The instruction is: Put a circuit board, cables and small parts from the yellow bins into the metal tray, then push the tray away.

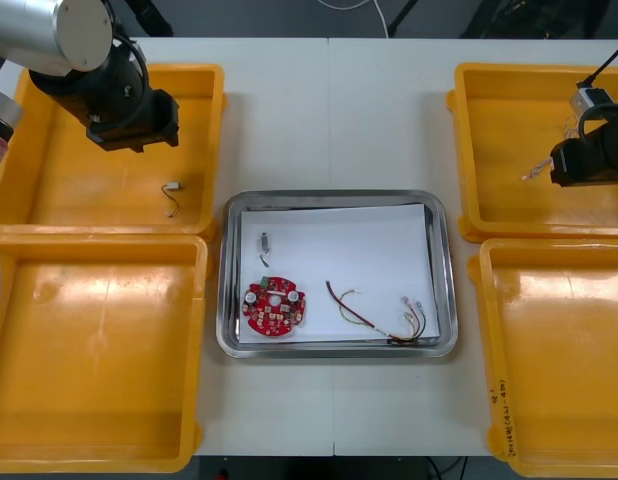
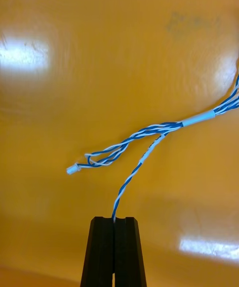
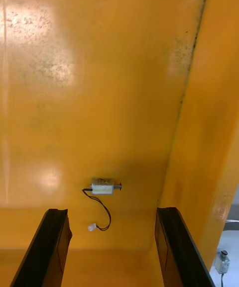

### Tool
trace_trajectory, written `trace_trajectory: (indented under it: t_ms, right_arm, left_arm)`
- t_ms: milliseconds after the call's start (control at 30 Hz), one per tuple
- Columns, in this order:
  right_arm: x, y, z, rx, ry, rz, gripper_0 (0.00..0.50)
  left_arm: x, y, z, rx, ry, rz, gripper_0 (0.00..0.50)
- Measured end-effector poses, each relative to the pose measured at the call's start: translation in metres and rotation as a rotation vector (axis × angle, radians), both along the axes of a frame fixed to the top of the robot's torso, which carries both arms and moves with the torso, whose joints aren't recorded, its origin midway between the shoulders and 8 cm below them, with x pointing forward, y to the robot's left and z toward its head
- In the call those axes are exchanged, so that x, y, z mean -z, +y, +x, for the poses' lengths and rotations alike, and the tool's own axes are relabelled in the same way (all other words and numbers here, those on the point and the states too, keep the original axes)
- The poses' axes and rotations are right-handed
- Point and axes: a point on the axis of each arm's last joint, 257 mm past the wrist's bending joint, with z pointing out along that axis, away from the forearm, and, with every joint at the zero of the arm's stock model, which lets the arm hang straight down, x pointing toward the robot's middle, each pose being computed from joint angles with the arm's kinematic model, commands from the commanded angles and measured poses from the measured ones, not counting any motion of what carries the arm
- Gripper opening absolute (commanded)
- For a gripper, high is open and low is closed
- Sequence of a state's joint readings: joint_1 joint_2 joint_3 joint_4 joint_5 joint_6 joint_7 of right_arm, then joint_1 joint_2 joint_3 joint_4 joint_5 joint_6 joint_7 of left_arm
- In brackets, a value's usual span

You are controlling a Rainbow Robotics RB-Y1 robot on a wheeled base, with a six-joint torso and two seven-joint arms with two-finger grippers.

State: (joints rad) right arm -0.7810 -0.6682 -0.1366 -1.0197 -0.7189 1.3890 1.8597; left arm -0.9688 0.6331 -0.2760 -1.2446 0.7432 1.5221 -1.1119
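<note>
Locate the twisted blue and white cable (image 2: 149, 132): the right gripper (image 2: 114, 221) pinches one strand, over the far right yellow bin (image 1: 504, 115). The left gripper (image 3: 112, 213), spread wide and empty, hangs above a small metal part (image 3: 105, 186).

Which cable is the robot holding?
The twisted blue and white cable, pinched by the right gripper over a yellow bin; the red and yellow cable lies in the metal tray.

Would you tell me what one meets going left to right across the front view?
Left claw above a yellow bin, red circuit board, red and yellow cable, blue and white cable, right claw gripping it.
</note>
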Motion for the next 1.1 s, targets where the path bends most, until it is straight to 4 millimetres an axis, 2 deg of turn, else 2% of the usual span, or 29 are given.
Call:
trace_trajectory:
  t_ms: [300,433,500,533,567,633,700,767,1100]
  right_arm:
    - [0.005,0.002,-0.019,-0.010,0.032,-0.005,0.000]
    - [0.007,0.001,-0.022,0.012,0.042,0.009,0.003]
    - [0.007,0.001,-0.022,0.012,0.042,0.009,0.037]
    - [0.007,0.001,-0.022,0.012,0.042,0.009,0.078]
    - [0.007,0.001,-0.022,0.012,0.042,0.009,0.152]
    - [0.007,0.001,-0.022,0.012,0.042,0.009,0.259]
    - [0.007,0.001,-0.022,0.012,0.042,0.009,0.420]
    - [0.007,0.001,-0.022,0.012,0.043,0.009,0.500]
    - [0.006,0.000,-0.022,0.016,0.040,0.013,0.500]
  left_arm:
    - [0.014,-0.002,-0.003,0.033,0.009,0.016,0.500]
    - [0.025,0.000,-0.007,0.031,0.026,0.007,0.500]
    - [0.029,0.000,-0.009,0.031,0.033,0.001,0.500]
    - [0.032,0.000,-0.010,0.031,0.034,-0.001,0.500]
    - [0.034,0.000,-0.010,0.032,0.036,-0.002,0.500]
    - [0.039,-0.001,-0.010,0.036,0.034,0.000,0.500]
    - [0.043,-0.003,-0.009,0.042,0.029,0.005,0.500]
    - [0.047,-0.004,-0.009,0.046,0.025,0.007,0.500]
    - [0.063,-0.001,-0.009,0.041,0.018,-0.002,0.500]
